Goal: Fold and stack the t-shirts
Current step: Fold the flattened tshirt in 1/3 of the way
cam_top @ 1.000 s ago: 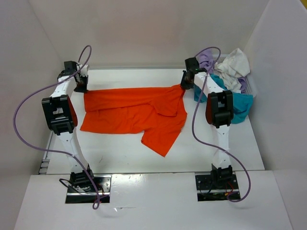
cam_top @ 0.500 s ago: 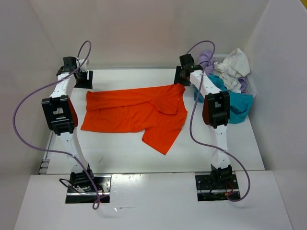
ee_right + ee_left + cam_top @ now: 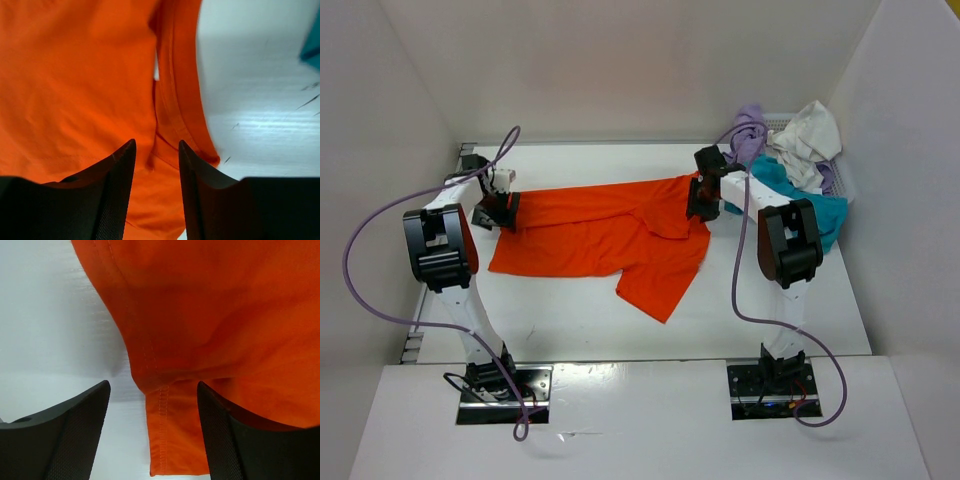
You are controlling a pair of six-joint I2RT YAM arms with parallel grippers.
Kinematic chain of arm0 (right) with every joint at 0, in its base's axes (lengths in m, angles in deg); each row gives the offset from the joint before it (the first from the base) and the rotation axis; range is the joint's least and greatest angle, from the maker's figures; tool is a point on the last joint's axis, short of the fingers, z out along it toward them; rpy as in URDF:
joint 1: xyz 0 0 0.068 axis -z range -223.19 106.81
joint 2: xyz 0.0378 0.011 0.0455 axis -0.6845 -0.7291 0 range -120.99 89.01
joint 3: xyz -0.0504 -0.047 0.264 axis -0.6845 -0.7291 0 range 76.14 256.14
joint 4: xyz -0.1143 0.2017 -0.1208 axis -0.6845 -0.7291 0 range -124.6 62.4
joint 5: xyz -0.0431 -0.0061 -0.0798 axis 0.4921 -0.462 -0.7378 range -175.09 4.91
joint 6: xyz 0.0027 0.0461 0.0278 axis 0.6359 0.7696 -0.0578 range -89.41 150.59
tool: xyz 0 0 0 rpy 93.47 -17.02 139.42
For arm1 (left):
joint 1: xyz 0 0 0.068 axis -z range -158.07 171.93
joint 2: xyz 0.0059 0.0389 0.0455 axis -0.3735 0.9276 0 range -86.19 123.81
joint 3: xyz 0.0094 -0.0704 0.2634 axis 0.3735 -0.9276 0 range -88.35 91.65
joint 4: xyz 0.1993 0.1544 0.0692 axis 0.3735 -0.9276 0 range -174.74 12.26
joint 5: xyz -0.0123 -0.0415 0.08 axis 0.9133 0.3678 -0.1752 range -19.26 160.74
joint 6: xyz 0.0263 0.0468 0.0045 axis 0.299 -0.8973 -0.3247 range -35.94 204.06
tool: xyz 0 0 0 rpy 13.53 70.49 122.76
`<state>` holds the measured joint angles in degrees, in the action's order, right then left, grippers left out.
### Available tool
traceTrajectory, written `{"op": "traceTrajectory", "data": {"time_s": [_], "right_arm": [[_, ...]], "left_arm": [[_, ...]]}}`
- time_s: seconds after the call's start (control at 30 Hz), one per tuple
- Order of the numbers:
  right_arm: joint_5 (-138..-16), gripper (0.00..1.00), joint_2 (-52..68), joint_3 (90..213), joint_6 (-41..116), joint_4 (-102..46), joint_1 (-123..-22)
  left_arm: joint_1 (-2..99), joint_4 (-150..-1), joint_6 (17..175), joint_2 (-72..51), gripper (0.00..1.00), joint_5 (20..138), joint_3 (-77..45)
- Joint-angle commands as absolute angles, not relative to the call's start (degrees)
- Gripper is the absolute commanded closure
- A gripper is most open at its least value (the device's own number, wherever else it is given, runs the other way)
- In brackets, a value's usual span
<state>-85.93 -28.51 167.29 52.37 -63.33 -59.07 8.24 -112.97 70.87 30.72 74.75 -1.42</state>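
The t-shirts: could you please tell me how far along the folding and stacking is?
Nothing is stacked yet. In hand: the orange t-shirt lies partly folded on the table, left gripper and right gripper open over its two ends. Left: teal, lavender and off-white shirts heaped at the basket.

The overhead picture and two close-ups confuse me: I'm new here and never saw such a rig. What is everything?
The overhead view looks down from behind two robot arms bolted to the table. Each close-up comes from a camera on one wrist; the dark wedges are that gripper's fingers. An orange t-shirt lies partly folded on the table. The left gripper hangs over its left edge, the right gripper over its right edge; both are open, holding nothing. At the right, a teal shirt, an off-white shirt and a lavender shirt are heaped at a white basket.
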Motion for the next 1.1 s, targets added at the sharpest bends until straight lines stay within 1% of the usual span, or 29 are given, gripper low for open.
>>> {"op": "traceTrajectory", "data": {"time_s": [0.0,0.03,0.27,0.3,0.37,0.5,0.53,0.57,0.6,0.67,0.7,0.8,0.83,0.93,0.97,1.07], "right_arm": [[-81.6,0.55,-26.2,165.0,53.9,-59.9,-58.8],[-81.1,0.57,-26.2,164.5,54.4,-59.9,-58.8],[-79.2,0.57,-26.2,162.8,54.9,-58.8,-59.4],[-79.2,0.57,-26.2,162.8,54.9,-58.8,-59.4],[-79.2,0.57,-26.7,162.3,54.9,-58.8,-59.4],[-79.2,0.57,-26.7,161.7,54.9,-58.8,-59.4],[-79.2,0.57,-26.7,161.7,54.9,-58.8,-59.4],[-79.2,0.57,-26.7,161.7,54.9,-58.8,-59.4],[-79.2,0.57,-26.7,161.7,54.9,-58.8,-59.4],[-79.2,0.57,-26.7,161.7,54.9,-58.8,-59.4],[-79.2,0.57,-26.7,161.7,54.9,-58.8,-59.9],[-79.2,0.57,-26.7,161.2,54.9,-59.3,-59.9],[-79.2,0.57,-26.7,161.2,54.9,-59.9,-59.9],[-79.2,0.57,-26.7,161.2,54.9,-60.4,-60.5],[-79.2,0.57,-26.7,160.7,54.9,-60.9,-60.5],[-79.2,0.57,-26.7,160.2,54.9,-60.9,-61.1]], "left_arm": [[8.1,-111.1,71.1,28.8,0.24,75.8,-1.2],[8.1,-111.1,71.1,29.3,0.24,75.8,-1.2],[8.1,-110.1,71.6,28.2,0.24,75.8,-1.2],[8.1,-110.1,72.1,28.2,0.28,75.8,-1.2],[8.1,-110.1,72.1,29.3,0.31,75.8,-1.2],[8.1,-109.6,72.1,29.8,0.49,76.9,-1.8],[8.1,-109.6,72.1,30.4,0.54,76.9,-1.3],[8.1,-109.6,72.6,31.1,0.63,77.6,-1.3],[8.1,-109.6,72.6,31.8,0.66,77.6,-0.5],[8.8,-110.1,72.6,32.5,0.71,77.6,0.2],[8.8,-110.1,72.6,33.1,0.75,77.6,0.2],[8.8,-110.1,72.6,33.1,0.82,77.6,0.2],[8.8,-110.1,72.6,33.1,0.86,77.6,0.2],[8.8,-110.1,72.6,32.6,0.90,77.6,0.2],[8.8,-110.1,72.6,32.6,0.95,77.6,0.2],[8.8,-110.1,72.6,32.0,1.00,77.6,0.2]]}}
